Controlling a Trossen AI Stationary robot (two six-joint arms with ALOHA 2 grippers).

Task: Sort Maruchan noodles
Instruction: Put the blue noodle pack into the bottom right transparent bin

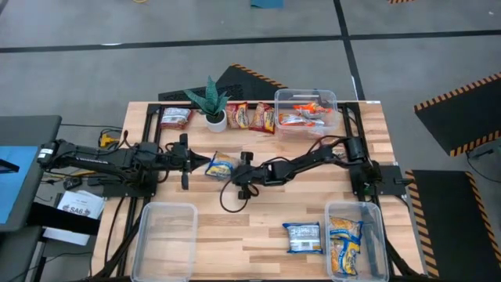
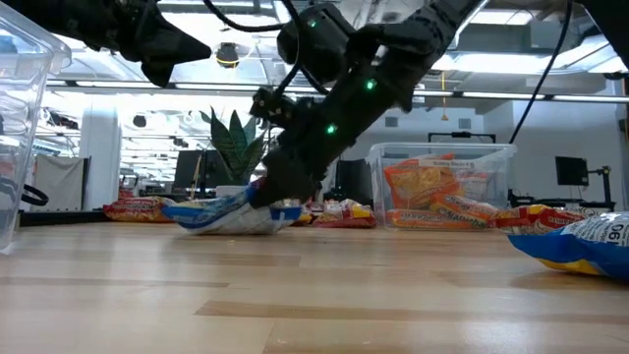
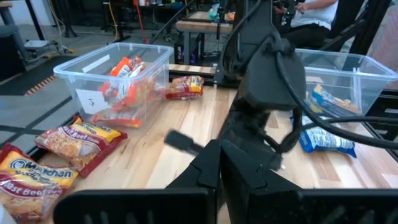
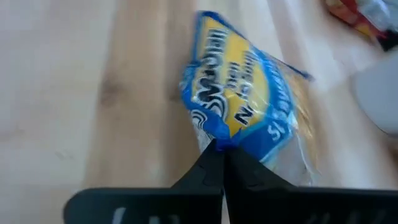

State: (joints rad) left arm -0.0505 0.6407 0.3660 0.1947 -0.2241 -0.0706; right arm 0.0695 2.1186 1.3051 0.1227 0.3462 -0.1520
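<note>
A blue-yellow noodle packet [image 1: 221, 167] [image 2: 228, 216] [image 4: 239, 106] lies mid-table. My right gripper [image 1: 238, 169] [image 2: 282, 194] [image 4: 219, 149] reaches in from the table's right and is shut on the packet's near end. My left gripper [image 1: 202, 162] [image 3: 219, 155] hovers just left of the packet, raised above the table, with its fingers together on nothing. Red packets [image 1: 176, 117] [image 1: 250, 117] lie flat along the far edge. Orange packets fill the far bin [image 1: 305, 110]. Another blue packet [image 1: 303, 237] lies near the right near bin [image 1: 356, 235], which holds two yellow-blue ones. My right gripper pinches the blue-yellow packet by its crimped end seam [image 4: 214, 138] between the two fingers. It slants down from the table's right. The packet's body rests on the table, with the gripped end [image 2: 265, 202] slightly raised.
A spiky plant in a white pot [image 1: 213, 106] stands just beyond the packet. A clear bin [image 1: 166, 231] with nothing in it sits at the near left. A blue packet lies on the wood between the two near bins. A person sits at a bench beyond the table [image 3: 311, 9].
</note>
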